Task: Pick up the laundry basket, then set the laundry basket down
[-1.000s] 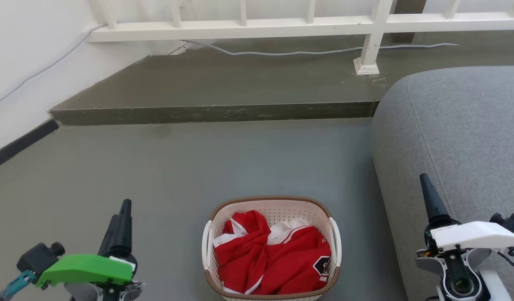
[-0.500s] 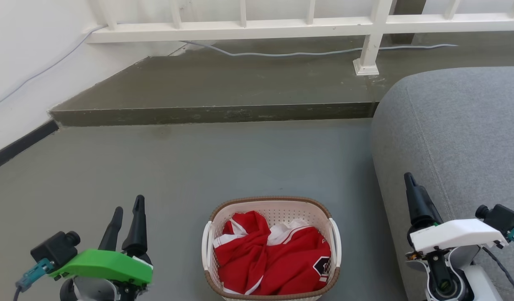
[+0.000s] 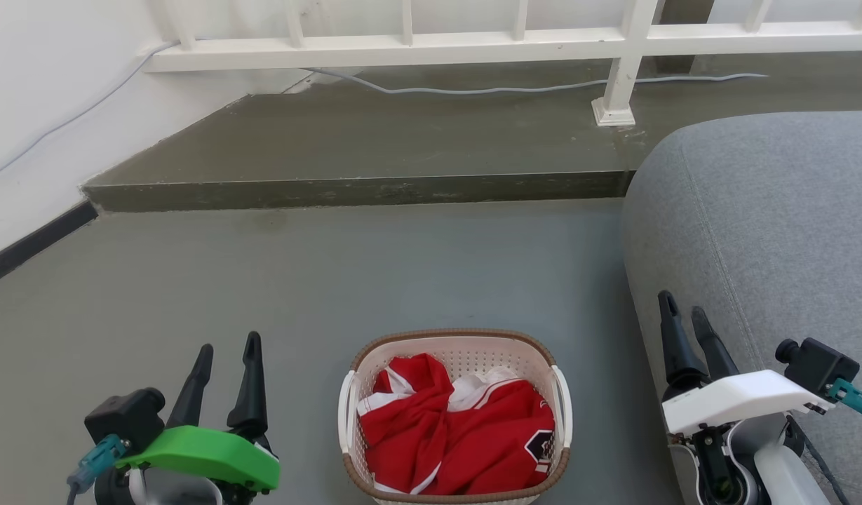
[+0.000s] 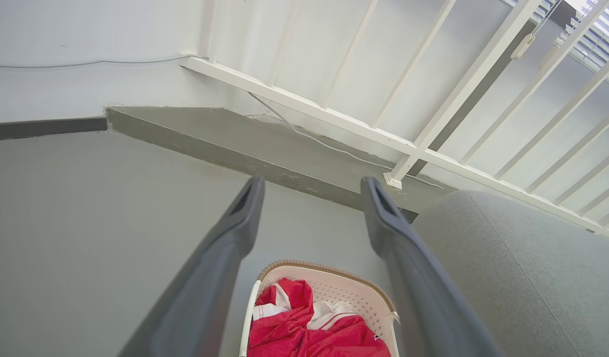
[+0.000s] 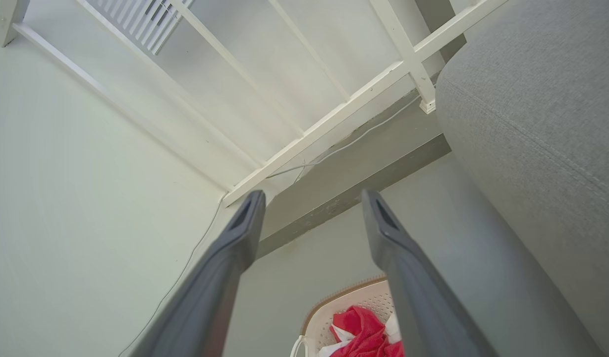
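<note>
The laundry basket [image 3: 466, 347] stands on the grey floor at the bottom middle of the head view, cream perforated plastic with a brown rim and white side handles, holding red and white clothes [image 3: 459, 428]. My left gripper [image 3: 229, 346] hovers open to the basket's left, nothing between its fingers. My right gripper [image 3: 683, 306] is open to the basket's right, in front of the sofa. The left wrist view looks down on the basket [image 4: 329, 290] between its spread fingers [image 4: 245, 208]. The basket's rim [image 5: 346, 292] peeks in at the bottom of the right wrist view.
A grey sofa [image 3: 774, 231] fills the right side, close to my right arm. Beyond the basket a raised grey step [image 3: 360, 189] runs across, with a white railing [image 3: 473, 45] and a cable [image 3: 473, 89] behind it. A white wall [image 3: 31, 105] stands at the left.
Both arms have drawn inward toward the basket. Each gripper has turned, so that both of its fingers now show apart. The basket has not moved.
</note>
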You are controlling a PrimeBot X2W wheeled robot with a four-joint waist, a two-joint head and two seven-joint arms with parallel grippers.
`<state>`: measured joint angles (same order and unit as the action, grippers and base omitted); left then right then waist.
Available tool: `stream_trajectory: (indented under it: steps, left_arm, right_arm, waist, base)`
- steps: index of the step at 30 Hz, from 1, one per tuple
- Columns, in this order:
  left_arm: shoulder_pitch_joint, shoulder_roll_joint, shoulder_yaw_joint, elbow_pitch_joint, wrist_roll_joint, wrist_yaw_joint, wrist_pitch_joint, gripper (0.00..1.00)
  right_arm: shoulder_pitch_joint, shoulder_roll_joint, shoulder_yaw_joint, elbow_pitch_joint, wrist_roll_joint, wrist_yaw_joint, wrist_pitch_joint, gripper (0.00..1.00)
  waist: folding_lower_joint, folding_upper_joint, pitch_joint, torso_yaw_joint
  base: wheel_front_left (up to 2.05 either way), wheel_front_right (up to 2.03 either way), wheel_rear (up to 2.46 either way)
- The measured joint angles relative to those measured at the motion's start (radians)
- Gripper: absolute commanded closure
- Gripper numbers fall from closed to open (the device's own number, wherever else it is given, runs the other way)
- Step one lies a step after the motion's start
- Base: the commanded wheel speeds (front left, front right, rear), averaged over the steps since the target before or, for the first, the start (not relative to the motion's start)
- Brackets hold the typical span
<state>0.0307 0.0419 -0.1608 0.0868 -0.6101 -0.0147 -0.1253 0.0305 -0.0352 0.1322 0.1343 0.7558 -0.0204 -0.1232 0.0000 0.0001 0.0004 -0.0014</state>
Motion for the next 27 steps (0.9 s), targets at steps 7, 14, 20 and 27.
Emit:
stream_trajectory:
  steps: [7,14,20,27]
  left_arm:
    - [0.001,0.002,-0.012,-0.027,0.107,0.026,-0.021,0.0]
    - [0.012,0.003,-0.033,-0.051,0.219,0.042,-0.044,0.0]
    - [0.016,0.004,-0.042,-0.068,0.3,0.057,-0.062,0.0]
    - [0.028,0.005,-0.064,-0.087,0.404,0.072,-0.087,0.0]
  right_arm:
    - [0.002,-0.001,0.022,-0.019,-0.096,-0.02,-0.023,0.0]
    - [0.005,-0.001,0.04,-0.042,-0.184,-0.042,-0.044,0.0]
    - [0.019,-0.002,0.054,-0.062,-0.263,-0.053,-0.063,0.0]
    - [0.02,-0.004,0.076,-0.08,-0.351,-0.074,-0.085,0.0]
  waist:
    - [0.0,0.0,0.0,0.0]
    - [0.0,-0.0001,0.001,-0.001]
    - [0.0,0.0,0.001,-0.001]
    - [0.0,0.0,0.002,-0.002]
  base:
    - [0.0,0.0,0.0]
    - [0.0,0.0,0.0]
    - [0.0,0.0,0.0]
    - [0.0,0.0,0.0]
